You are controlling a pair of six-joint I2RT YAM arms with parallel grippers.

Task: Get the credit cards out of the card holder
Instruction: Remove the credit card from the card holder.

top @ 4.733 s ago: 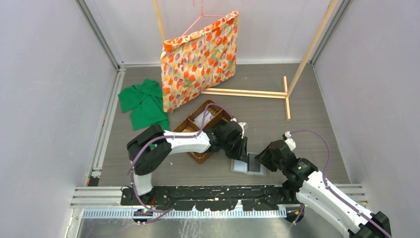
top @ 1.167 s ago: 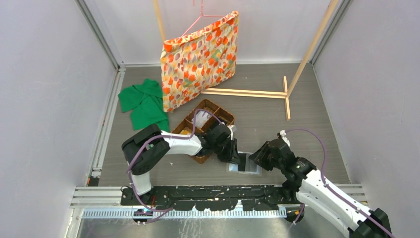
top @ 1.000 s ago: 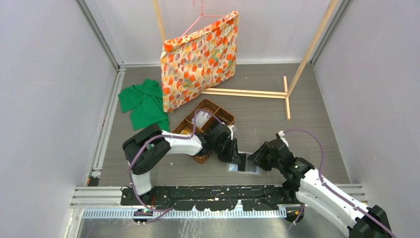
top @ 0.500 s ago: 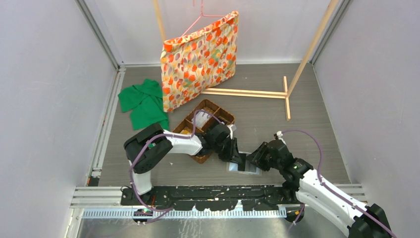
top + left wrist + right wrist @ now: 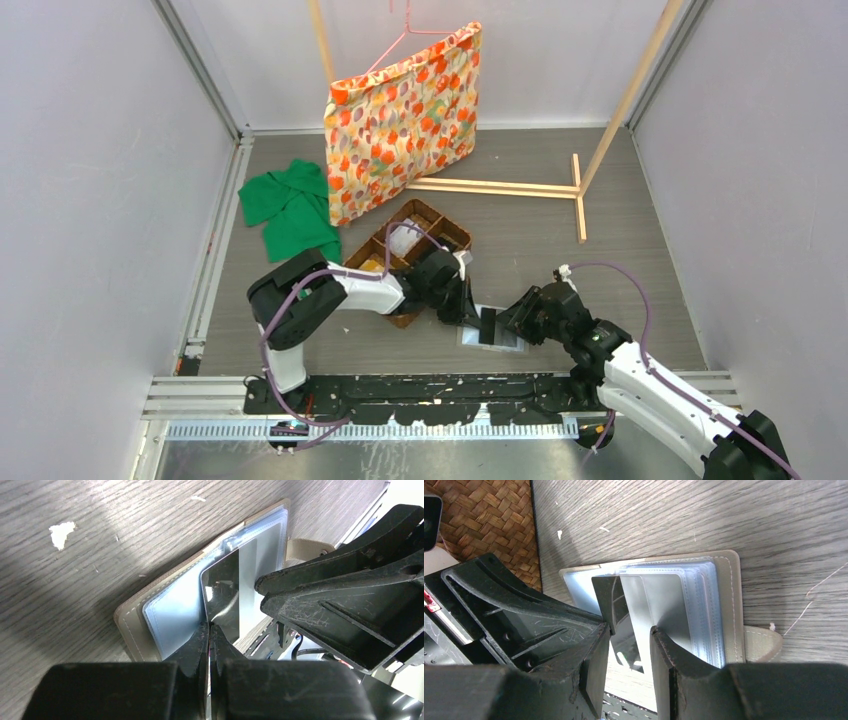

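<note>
At the near middle of the table (image 5: 600,250), between the two arms, the card holder (image 5: 735,600) is lying open and flat, just beside the wicker basket (image 5: 479,510).

**Step in hand (judged):** one credit card (image 5: 222,597) is being drawn out. The left gripper (image 5: 210,626) is pinching the card's near edge with its jaws fully closed on it. The card is standing tilted up from the inner leaves; whether its far end is clear of the pocket cannot be told. The right gripper (image 5: 630,628) is hanging opposite with its jaws about half apart, straddling the card and a grey leaf of the holder. Whether its fingers are pressing on that leaf cannot be told.

**Next move (judged):** the card is calling for a straight pull along its own plane, away from the pocket mouth. The holder looks light and may lift or slide with the card, so it is likely needing to be pinned down by the right arm. The thick stack of leaves is suggesting that more cards are waiting.

**Materials:**
- The cover is showing a grey-beige, leather-like skin with a pale stitched seam, rounded corners and a closing tab (image 5: 764,642) at one side.
- The plastic sleeves (image 5: 696,610) inside are looking clear, bluish, glossy and limp.
- The card is appearing thin, stiff and round-cornered, its dark face catching mirror-like reflections.
- The tabletop is showing grey wood grain with small white flecks.
- The gripper fingers are looking black, hard and scratched.
</note>
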